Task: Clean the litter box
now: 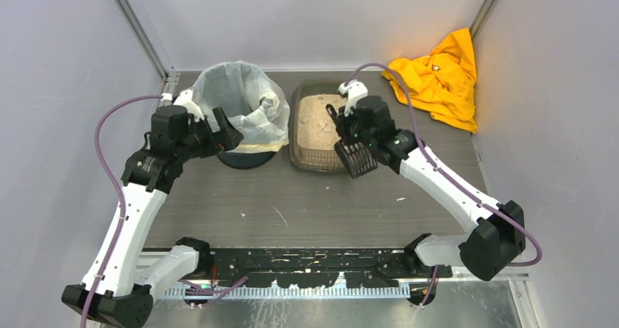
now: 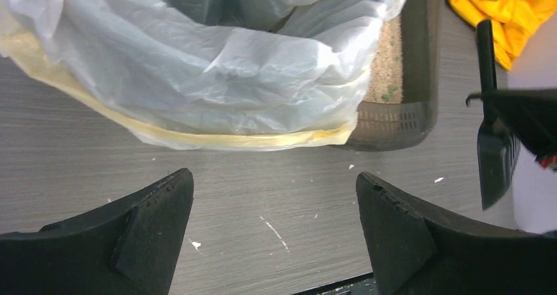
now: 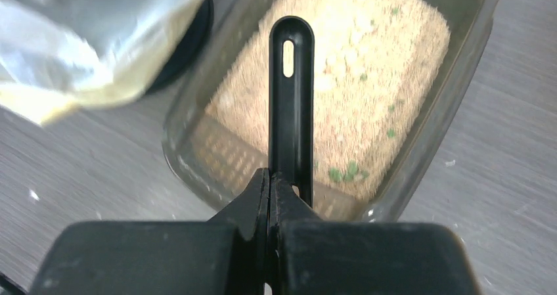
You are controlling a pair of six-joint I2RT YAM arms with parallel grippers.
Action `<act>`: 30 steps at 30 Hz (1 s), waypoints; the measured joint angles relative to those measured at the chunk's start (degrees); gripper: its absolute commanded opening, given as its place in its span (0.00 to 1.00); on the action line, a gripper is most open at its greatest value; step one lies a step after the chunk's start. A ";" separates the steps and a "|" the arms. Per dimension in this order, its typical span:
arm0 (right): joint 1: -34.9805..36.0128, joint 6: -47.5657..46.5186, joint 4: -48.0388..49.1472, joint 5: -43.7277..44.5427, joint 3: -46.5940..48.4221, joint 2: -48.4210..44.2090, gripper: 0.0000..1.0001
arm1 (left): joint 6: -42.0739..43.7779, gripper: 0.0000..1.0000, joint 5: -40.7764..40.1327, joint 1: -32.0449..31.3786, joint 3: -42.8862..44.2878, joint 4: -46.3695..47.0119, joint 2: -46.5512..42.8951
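Observation:
The litter box (image 1: 295,139), a shallow brown-grey tray of beige granules, lies at the table's back middle. A few green bits (image 3: 345,172) sit in the sand near its front wall (image 3: 415,137). My right gripper (image 1: 352,133) hangs over the box's front right corner, shut on the handle of a black slotted scoop (image 1: 355,158). The handle (image 3: 291,111) sticks out past the closed fingers, over the sand. The scoop's head (image 2: 496,157) hangs clear of the table. My left gripper (image 2: 272,177) is open and holds nothing, high in front of the bin (image 1: 255,123).
A round bin with a white bag liner (image 2: 217,65) stands just left of the litter box (image 2: 394,124), almost touching it. A crumpled yellow cloth (image 1: 438,79) lies in the back right corner. Small white specks dot the grey table (image 1: 314,204).

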 measured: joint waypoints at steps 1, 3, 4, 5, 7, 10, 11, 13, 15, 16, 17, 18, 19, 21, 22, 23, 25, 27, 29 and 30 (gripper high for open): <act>-1.62 0.76 1.20 -1.81 0.52 0.11 0.01 | -0.04 0.92 0.66 0.00 0.13 0.39 0.02; -5.55 2.58 3.43 -6.40 3.02 1.42 0.01 | -0.15 0.91 1.97 0.00 0.68 1.16 0.09; -7.08 3.69 4.85 -8.66 4.63 2.78 0.01 | -0.31 0.91 2.67 0.00 0.98 1.70 0.13; -8.37 4.87 6.27 -10.86 6.25 4.26 0.01 | -0.39 0.91 3.48 0.00 1.33 2.19 0.26; -10.64 7.72 10.51 -15.93 9.35 7.91 0.01 | -1.22 0.91 5.88 0.00 2.10 3.76 0.92; -12.04 12.09 16.61 -23.61 11.61 12.09 0.01 | -2.91 0.93 11.80 0.00 2.54 7.74 2.49; -12.20 13.92 18.71 -26.58 11.93 13.11 0.01 | -3.56 0.93 14.58 0.00 2.45 9.77 3.10; -12.70 18.58 23.93 -32.48 12.15 14.73 0.01 | -5.53 0.94 18.69 0.00 1.90 13.97 3.65; -13.38 24.41 31.17 -38.12 12.20 15.98 0.01 | -7.67 0.94 22.45 0.00 1.09 18.49 3.74; -13.90 27.39 34.91 -40.52 12.26 16.52 0.01 | -8.79 0.94 24.09 0.00 0.85 20.81 3.74; -14.58 30.86 39.17 -42.62 12.31 17.03 0.01 | -9.49 0.94 25.33 0.00 0.74 22.75 3.78; -15.72 35.36 45.09 -45.00 12.35 17.75 0.01 | -10.29 0.94 26.38 0.00 0.72 24.55 3.91; -16.63 39.15 49.86 -46.45 12.48 18.45 0.01 | -10.97 0.93 27.54 0.00 0.68 26.69 4.13; -19.37 50.40 64.37 -49.11 13.84 21.42 0.01 | -12.33 0.93 29.77 -0.17 -0.04 31.76 4.94; -20.79 56.70 71.89 -49.86 15.52 23.74 0.01 | -13.22 0.93 30.71 -0.35 -0.98 35.10 5.42; -21.77 61.61 77.24 -50.27 17.25 25.70 0.01 | -13.94 0.93 31.45 -0.59 -2.03 37.94 6.01; -23.23 68.41 84.24 -50.66 19.50 28.61 0.01 | -15.43 0.93 32.50 -1.38 -3.98 42.66 7.74; -24.24 73.55 88.74 -51.30 19.82 30.08 0.01 | -16.17 0.94 32.89 -2.93 -5.09 45.53 10.16; -24.24 76.59 91.01 -52.11 19.82 30.40 0.01 | -16.02 0.94 32.79 -5.01 -5.27 46.58 12.31; -24.02 77.70 91.93 -52.48 19.82 30.40 0.01 | -15.69 0.94 32.68 -6.23 -5.27 46.99 13.16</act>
